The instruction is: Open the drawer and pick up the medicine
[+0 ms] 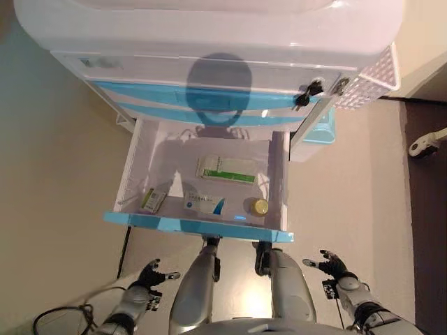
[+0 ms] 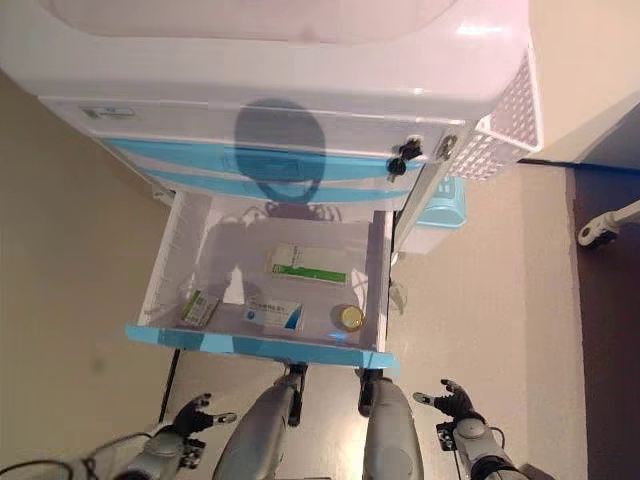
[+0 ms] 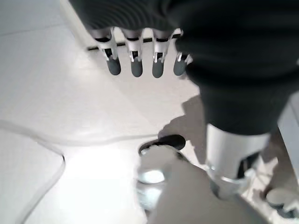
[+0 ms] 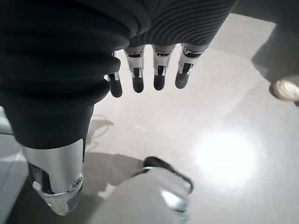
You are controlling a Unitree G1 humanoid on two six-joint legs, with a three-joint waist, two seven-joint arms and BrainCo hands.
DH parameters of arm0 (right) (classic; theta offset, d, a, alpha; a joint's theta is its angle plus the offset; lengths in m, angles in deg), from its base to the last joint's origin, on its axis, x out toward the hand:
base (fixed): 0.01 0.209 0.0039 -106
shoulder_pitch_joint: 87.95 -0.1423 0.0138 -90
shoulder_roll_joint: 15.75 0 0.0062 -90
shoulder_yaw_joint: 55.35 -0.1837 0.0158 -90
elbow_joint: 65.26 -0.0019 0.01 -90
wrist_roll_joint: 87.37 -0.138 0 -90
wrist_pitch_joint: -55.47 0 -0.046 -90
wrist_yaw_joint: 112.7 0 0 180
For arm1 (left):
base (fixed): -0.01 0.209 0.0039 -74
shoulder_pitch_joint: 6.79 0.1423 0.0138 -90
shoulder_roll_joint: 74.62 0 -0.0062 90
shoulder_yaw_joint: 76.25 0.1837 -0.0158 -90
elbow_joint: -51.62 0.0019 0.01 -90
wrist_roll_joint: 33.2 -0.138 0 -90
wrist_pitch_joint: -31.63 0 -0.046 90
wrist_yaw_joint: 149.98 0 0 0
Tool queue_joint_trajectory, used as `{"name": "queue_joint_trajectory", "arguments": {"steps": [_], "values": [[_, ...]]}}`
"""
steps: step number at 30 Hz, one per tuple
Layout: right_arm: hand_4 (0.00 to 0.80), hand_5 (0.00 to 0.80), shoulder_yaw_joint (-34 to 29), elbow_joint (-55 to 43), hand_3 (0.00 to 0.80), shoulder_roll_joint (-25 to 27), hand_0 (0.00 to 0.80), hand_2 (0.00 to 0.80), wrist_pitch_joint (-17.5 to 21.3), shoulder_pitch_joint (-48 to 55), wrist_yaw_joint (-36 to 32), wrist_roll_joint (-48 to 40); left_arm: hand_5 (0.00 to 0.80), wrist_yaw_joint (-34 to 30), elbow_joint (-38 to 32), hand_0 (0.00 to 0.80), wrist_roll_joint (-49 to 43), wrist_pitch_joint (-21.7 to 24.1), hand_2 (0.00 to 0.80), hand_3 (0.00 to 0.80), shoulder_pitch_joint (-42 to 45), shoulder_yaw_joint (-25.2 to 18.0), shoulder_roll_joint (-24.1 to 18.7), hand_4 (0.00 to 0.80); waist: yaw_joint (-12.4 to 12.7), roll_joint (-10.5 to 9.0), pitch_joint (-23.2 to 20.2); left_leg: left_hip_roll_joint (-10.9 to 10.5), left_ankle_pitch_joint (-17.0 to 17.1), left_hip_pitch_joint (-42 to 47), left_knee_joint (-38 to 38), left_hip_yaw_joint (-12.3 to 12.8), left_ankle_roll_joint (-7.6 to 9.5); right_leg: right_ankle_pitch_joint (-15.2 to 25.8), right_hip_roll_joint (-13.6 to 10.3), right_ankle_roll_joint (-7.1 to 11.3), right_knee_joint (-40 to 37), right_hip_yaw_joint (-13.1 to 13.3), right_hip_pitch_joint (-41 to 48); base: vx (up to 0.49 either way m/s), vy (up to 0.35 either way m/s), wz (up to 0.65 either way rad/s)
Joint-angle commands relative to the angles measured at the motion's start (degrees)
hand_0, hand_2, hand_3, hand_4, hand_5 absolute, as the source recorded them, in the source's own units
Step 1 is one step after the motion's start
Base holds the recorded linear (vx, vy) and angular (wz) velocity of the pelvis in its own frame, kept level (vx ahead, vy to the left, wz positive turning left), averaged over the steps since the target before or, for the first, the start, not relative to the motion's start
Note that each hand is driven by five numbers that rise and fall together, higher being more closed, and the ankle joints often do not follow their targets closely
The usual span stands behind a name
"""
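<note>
Drawer [image 1: 133, 183] of the white-and-blue cabinet [image 1: 209, 42] stands pulled out w/ its blue front toward the robot, so step 1 looks done; the pick is what's left, not yet begun.

L to R:

- Left hand [image 1: 149, 275]: low, below the drawer's front edge & off its left corner, over the floor [image 1: 56, 174]. Fingers straight & relaxed, holding nothing; wrist view shows only floor past the fingertips.
- Drawer contents, along the front edge: small green-marked box [image 1: 152, 201] at the front left corner, blue-and-white box [image 1: 203, 204] mid-front, small round yellow-lidded jar [image 1: 258, 206] at the front right corner. Further back, centre-right, a longer white box w/ green stripe [image 1: 225, 169]. All lie apart from each other, none touched by either hand.
- Right hand [image 1: 334, 269]: also low, off the drawer's front right corner, well apart from it. Fingers spread, empty; its wrist view shows bare floor.
- Far right: a white basket [image 1: 374, 80] hangs on the cabinet's side.

Next move, my read: one hand must rise over the blue front & reach down into the drawer. Right hand is nearer the jar; left nearer the green-marked box. Drawer walls are close at both corners, so finger room is tight there; the mid-front box has more clearance.

Print: boxes carry labels, but too small to read. Which item counts as "the medicine" can't be told.
</note>
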Motion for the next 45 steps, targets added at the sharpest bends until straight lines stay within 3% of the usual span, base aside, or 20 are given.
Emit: {"name": "queue_joint_trajectory", "arguments": {"steps": [1, 11, 22, 28, 34, 40, 45], "values": [[0.000, 0.000, 1.02, -2.06, 0.000, 0.44, 0.000, 0.000, 2.23, 1.82, 1.21, -0.25, 0.000, 0.66, 1.47, 0.000, -1.01, 0.16, 0.000, 0.000, 2.30, 0.84, -0.34, 0.000, 0.42, -0.05, -1.31, -2.72, -5.89, -1.84, 7.21, 1.29, 3.69, 7.15, -1.84, 3.59, -1.66, 1.62, -1.91, -0.054, 0.010, 0.23], [0.000, 0.000, 1.57, -0.88, 0.000, 2.18, 0.000, 0.000, 2.23, -0.54, 3.09, 0.73, 0.000, 1.94, -2.84, 0.000, -1.35, 0.44, 0.000, 0.000, 1.58, 3.93, -0.54, 0.000, 0.21, 0.13, -0.25, -2.67, -8.19, -7.14, 13.27, 3.02, 4.37, 5.71, -2.42, 3.13, 3.86, 3.63, -7.99, -0.022, 0.037, -0.01], [0.000, 0.000, 1.42, 0.70, 0.000, 3.20, 0.000, 0.000, 2.20, -1.93, 3.59, 1.23, 0.000, 1.98, -8.00, 0.000, -2.54, 1.24, 0.000, 0.000, 0.31, 6.33, -2.34, 0.000, -0.12, 0.25, 0.82, -2.89, -8.26, -6.92, 12.46, 3.83, 4.76, 6.21, -2.24, 3.33, 2.64, 4.09, -8.23, -0.001, 0.037, -0.03], [0.000, 0.000, 1.71, -0.90, 0.000, 3.76, 0.000, 0.000, 2.93, -1.42, 3.22, 1.45, 0.000, 1.41, -12.51, 0.000, -4.11, 2.75, 0.000, 0.000, -0.23, 8.05, -5.75, 0.000, -0.40, 0.12, 0.99, -2.96, -8.42, -6.53, 12.09, 4.06, 4.84, 6.36, -2.16, 3.52, 2.10, 4.41, -7.91, 0.004, 0.011, 0.00], [0.000, 0.000, 3.80, -2.03, 0.000, 5.02, 0.000, 0.000, 3.83, -2.45, 2.06, 2.06, 0.000, -2.68, -19.05, 0.000, -7.47, 4.96, 0.000, 0.000, -3.56, 15.33, -11.50, 0.000, -1.22, 0.04, 1.30, -2.85, -8.83, -6.43, 12.20, 4.67, 4.85, 6.56, -1.79, 3.73, 1.88, 5.20, -8.11, 0.004, 0.015, -0.03], [0.000, 0.000, 5.56, -1.41, 0.000, 5.59, 0.000, 0.000, 3.35, -3.32, -0.24, 2.70, 0.000, -9.17, -19.61, 0.000, -4.80, 4.71, 0.000, 0.000, -6.46, 20.76, -13.62, 0.000, -2.03, -0.08, 1.09, -2.63, -8.96, -6.23, 11.70, 5.38, 4.92, 7.13, -1.27, 3.89, 0.92, 6.19, -8.25, 0.002, 0.028, -0.11], [0.000, 0.000, 6.11, -1.12, 0.000, 5.53, 0.000, 0.000, 2.89, -4.13, -1.16, 2.95, 0.000, -12.13, -20.08, 0.000, -2.21, 4.25, 0.000, 0.000, -8.15, 22.51, -14.32, 0.000, -2.41, -0.17, 0.97, -2.48, -8.88, -6.20, 11.47, 5.69, 4.91, 7.54, -1.13, 3.95, 0.54, 6.54, -8.38, 0.001, 0.015, -0.06]]}}
